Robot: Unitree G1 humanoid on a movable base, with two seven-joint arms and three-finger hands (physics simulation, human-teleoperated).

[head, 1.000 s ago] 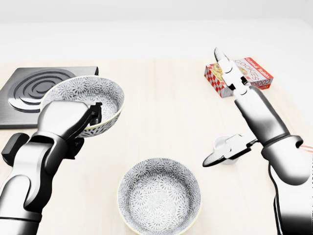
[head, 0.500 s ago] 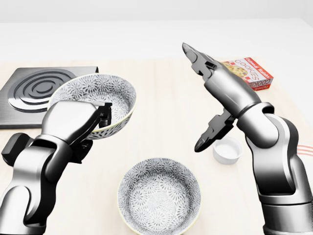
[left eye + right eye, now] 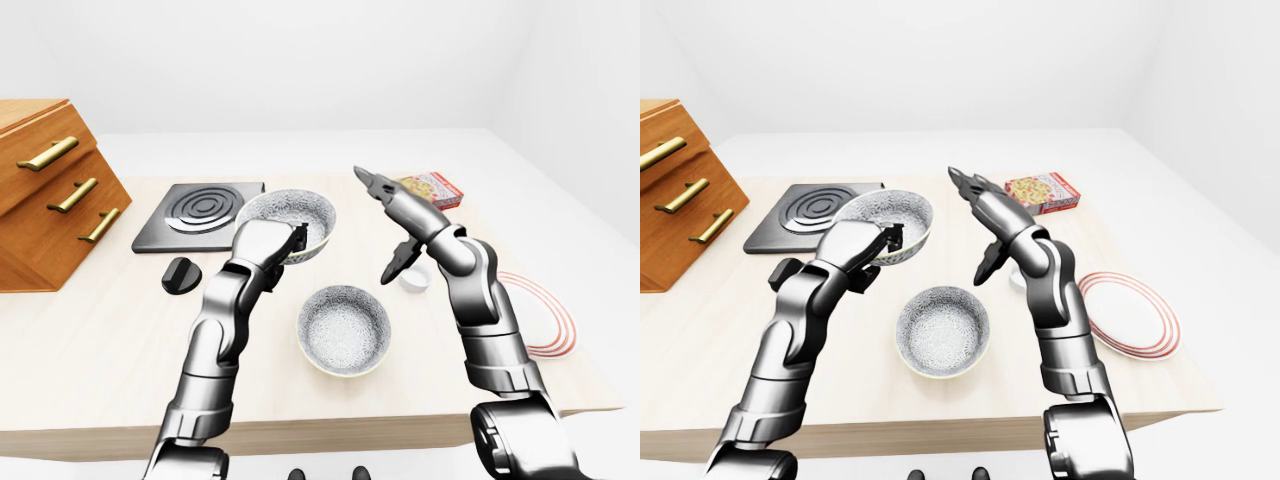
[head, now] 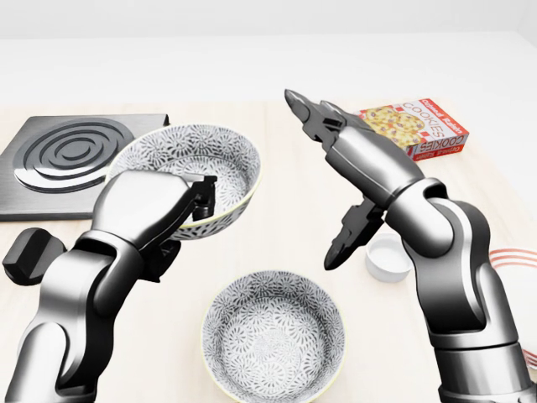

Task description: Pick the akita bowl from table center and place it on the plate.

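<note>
Grips the akita bowl (image 4: 197, 159) by its near rim with the left hand (image 4: 155, 206), fingers (image 4: 201, 195) clamped over the edge. Holds it tilted, clear of the table (image 4: 285, 222), just right of the stove plate (image 4: 71, 155) and above a second bowl (image 4: 273, 336) in the head view. Looks like glazed ceramic: rigid, probably slick and breakable, with some weight hanging off a one-sided pinch. Calls for a slow, level carry and a soft landing. Holds the right hand (image 4: 361, 159) raised and empty, fingers splayed apart, above a small white cup (image 4: 390, 256). Shows the whole plate (image 3: 1135, 318) in the right-eye view, well right of the bowl; gives only a red-ringed sliver of it at the head view's right edge. Adds a wooden drawer cabinet (image 3: 50, 190) in the eye views, absent from the head view.
</note>
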